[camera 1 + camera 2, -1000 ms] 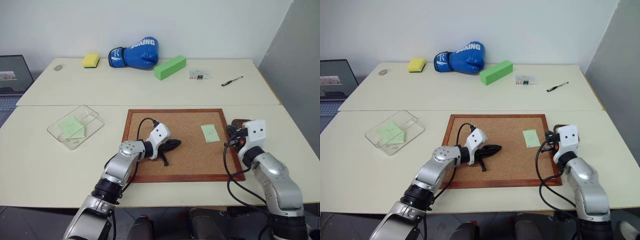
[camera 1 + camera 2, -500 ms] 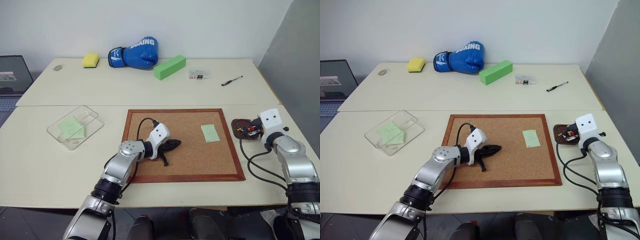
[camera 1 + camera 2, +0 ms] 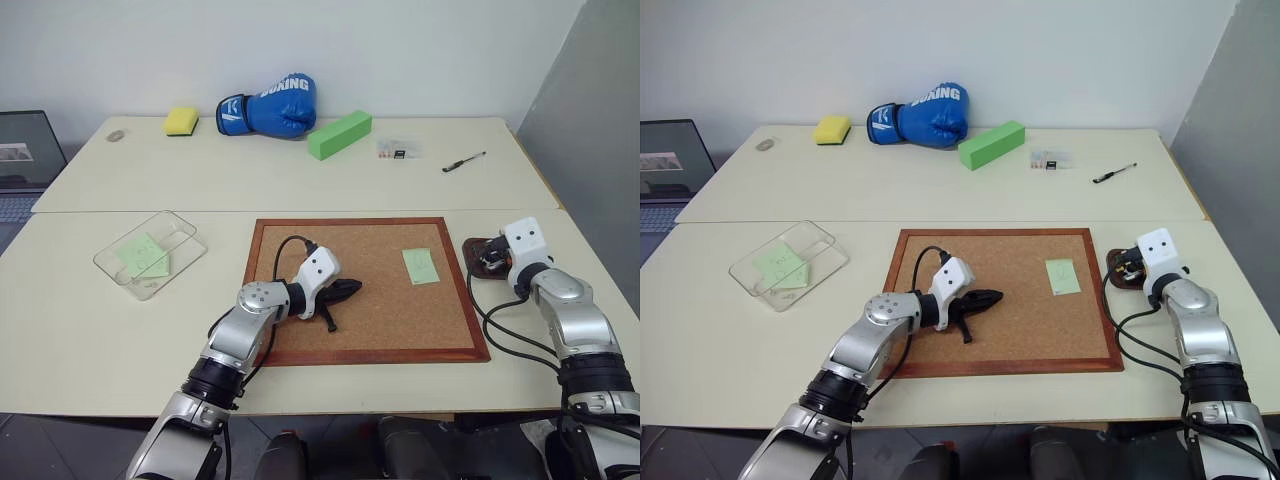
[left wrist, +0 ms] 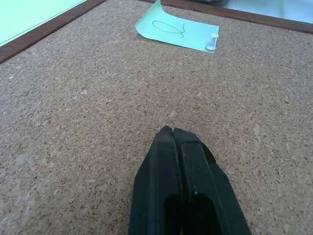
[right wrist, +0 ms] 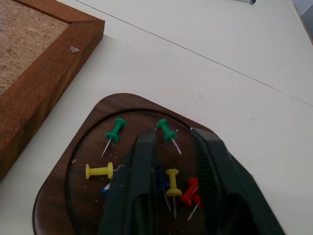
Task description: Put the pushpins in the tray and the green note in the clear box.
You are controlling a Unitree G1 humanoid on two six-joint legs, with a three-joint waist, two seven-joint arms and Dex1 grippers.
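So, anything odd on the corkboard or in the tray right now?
One thing: the green note on the corkboard has one corner curled up, and a white pin holds the opposite end. In the tray, the pushpins lie loose, none spilled outside.

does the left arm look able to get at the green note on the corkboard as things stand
Probably yes. The left pincer rests shut on the corkboard, pointing toward the green note, with only bare cork between them. A white pushpin holds the note's corner, so it would need pulling first.
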